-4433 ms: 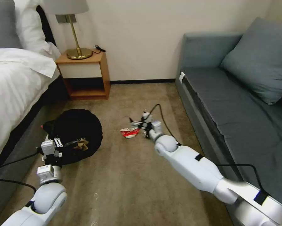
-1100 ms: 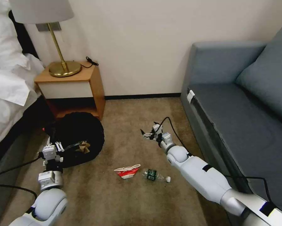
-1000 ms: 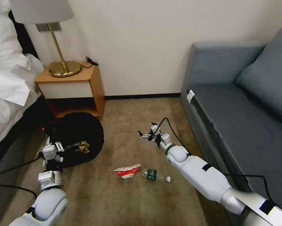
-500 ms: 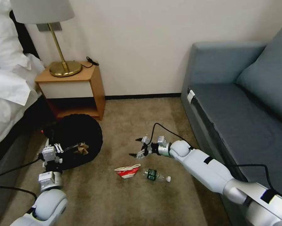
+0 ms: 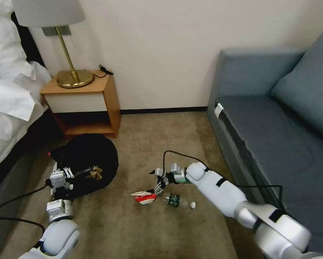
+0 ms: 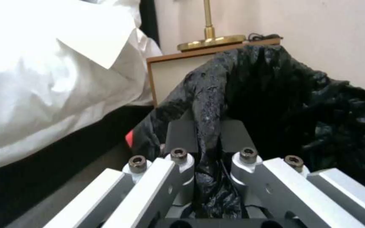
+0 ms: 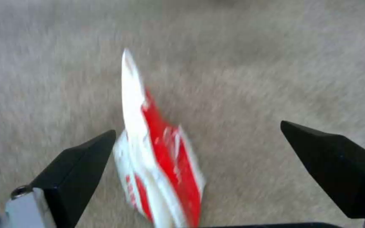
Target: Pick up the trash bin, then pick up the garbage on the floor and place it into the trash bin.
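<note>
The trash bin (image 5: 87, 156), lined with a crinkly black bag, lies tilted on the carpet at the left with crumpled brown paper (image 5: 95, 172) in its mouth. My left gripper (image 5: 61, 175) is shut on the bin's bag-covered rim (image 6: 208, 120), which is pinched between its fingers (image 6: 180, 177). The red-white carton (image 5: 145, 197) lies on the floor in the middle, and a small clear bottle with a green label (image 5: 178, 201) lies beside it. My right gripper (image 5: 155, 180) hangs open just above the carton (image 7: 161, 171), whose crumpled body lies between the black fingertips (image 7: 79, 171), nearer one of them.
A wooden nightstand (image 5: 85, 100) with a brass lamp (image 5: 69, 77) stands against the wall behind the bin. The bed (image 5: 7, 104) runs along the left and a grey sofa (image 5: 276, 129) along the right. A black cable (image 5: 179, 154) loops over the right wrist.
The right arm has swung down and back toward me, bringing its open gripper from farther up the carpet to just over the carton. The left gripper still holds the bin.
</note>
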